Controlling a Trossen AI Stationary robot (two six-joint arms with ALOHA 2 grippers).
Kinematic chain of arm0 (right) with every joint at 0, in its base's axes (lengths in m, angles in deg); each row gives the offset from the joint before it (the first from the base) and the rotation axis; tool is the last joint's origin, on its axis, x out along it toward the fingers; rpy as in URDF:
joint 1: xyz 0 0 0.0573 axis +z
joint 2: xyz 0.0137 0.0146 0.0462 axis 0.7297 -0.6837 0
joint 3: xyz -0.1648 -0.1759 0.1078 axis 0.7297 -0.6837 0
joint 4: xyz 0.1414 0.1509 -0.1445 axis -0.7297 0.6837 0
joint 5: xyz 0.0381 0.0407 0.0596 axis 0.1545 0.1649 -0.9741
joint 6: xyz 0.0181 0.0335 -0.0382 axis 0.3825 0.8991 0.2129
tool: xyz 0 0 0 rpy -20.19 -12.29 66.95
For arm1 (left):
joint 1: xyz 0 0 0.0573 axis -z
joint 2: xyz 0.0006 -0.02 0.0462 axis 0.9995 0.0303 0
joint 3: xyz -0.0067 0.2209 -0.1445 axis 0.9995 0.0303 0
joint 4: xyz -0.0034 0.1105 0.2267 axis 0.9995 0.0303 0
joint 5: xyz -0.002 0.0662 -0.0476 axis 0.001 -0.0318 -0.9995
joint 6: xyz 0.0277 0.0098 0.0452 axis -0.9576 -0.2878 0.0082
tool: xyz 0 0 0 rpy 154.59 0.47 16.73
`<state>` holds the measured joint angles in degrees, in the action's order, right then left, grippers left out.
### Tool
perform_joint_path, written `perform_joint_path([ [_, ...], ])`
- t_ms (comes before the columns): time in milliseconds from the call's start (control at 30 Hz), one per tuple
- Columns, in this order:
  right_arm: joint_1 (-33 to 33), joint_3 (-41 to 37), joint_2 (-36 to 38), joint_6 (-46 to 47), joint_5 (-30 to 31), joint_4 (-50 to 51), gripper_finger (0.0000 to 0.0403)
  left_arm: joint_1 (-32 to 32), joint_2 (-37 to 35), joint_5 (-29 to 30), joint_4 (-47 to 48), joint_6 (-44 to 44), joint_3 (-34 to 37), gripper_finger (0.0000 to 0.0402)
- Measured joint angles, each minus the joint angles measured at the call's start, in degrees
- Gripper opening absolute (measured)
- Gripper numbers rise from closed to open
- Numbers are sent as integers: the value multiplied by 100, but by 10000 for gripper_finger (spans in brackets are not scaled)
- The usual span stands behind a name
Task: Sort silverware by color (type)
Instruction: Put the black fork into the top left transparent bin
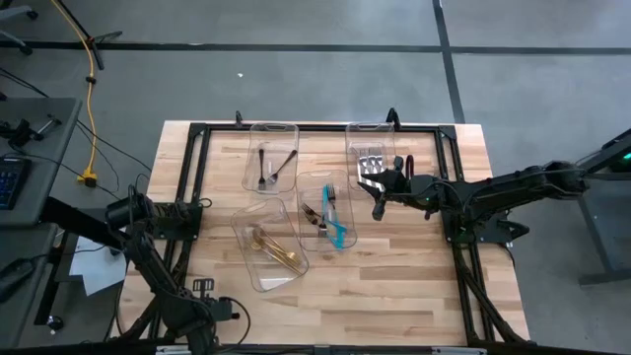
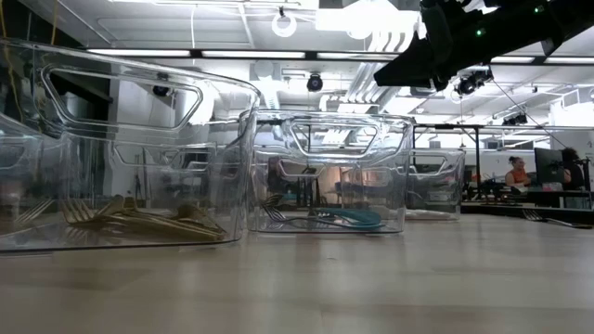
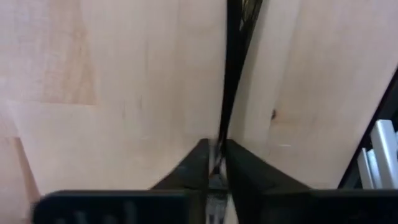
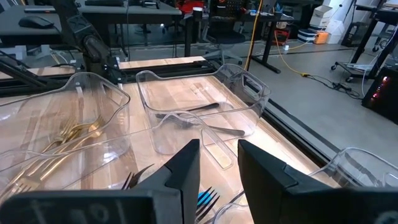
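Item 1. Table (image 1: 414, 286): bare wood in a black frame, carrying four clear bins.

Item 2. Black bin (image 1: 273, 125): stands at the far side, left of centre. It holds black forks (image 1: 271, 166) lying flat on its floor, also seen in the right wrist view (image 4: 193, 109).

Item 3. Silver bin (image 1: 370, 126): stands at the far side, right of centre. It holds silver forks (image 1: 370, 163).

Item 4. Middle bin (image 1: 315, 176): stands at the table's centre. It holds a teal utensil (image 1: 335, 222) (image 2: 348, 218), with another fork beside it whose finish cannot be told.

Item 5. Gold bin (image 1: 276, 286): stands nearest the front, left of centre and just beside the middle bin. It holds gold forks (image 1: 276, 248) (image 2: 139, 221) (image 4: 74, 134) in a loose pile.

Item 6. Left gripper (image 1: 197, 205) (image 3: 214, 146): low over the table's left edge, well apart from all the bins. Its fingers are drawn together on a black utensil (image 3: 231, 74), a slim piece that runs straight out from the fingertips across the bare wood.

Item 7. Right gripper (image 1: 380, 192) (image 4: 219, 146): raised over the table, between the silver bin and the middle bin. Its fingers stand apart with nothing between them, and its wrist camera looks across the bins toward the left arm.

Item 8. Person (image 2: 515, 172): in the room beyond the table, far off at the right of the low view.
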<state>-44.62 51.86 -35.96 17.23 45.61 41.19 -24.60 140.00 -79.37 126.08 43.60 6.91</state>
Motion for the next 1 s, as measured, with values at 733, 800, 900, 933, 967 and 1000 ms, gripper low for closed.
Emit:
perform_joint_path([
  [733, 0, -1, 0, 106, 0, -22, 103, -456, -2051, 2277, -202, -286, 28, 2],
  [800, 0, 0, 0, 106, 0, -22, 103, -584, -2398, 3121, -665, -874, 28, 2],
  [900, 0, 0, 0, 106, 0, -24, 103, -800, -2780, 4143, -1513, -2312, 22, 1],
  [933, 0, 0, 0, 106, 0, -25, 103, -895, -2863, 4362, -1836, -2901, 37, 1],
  [967, 0, 0, 0, 106, 1, -28, 103, -1008, -2928, 4511, -2148, -3501, 71, 1],
  [1000, 0, 0, 0, 106, 0, -40, 103, -1128, -2986, 4607, -2435, -4051, 132, 1],
])
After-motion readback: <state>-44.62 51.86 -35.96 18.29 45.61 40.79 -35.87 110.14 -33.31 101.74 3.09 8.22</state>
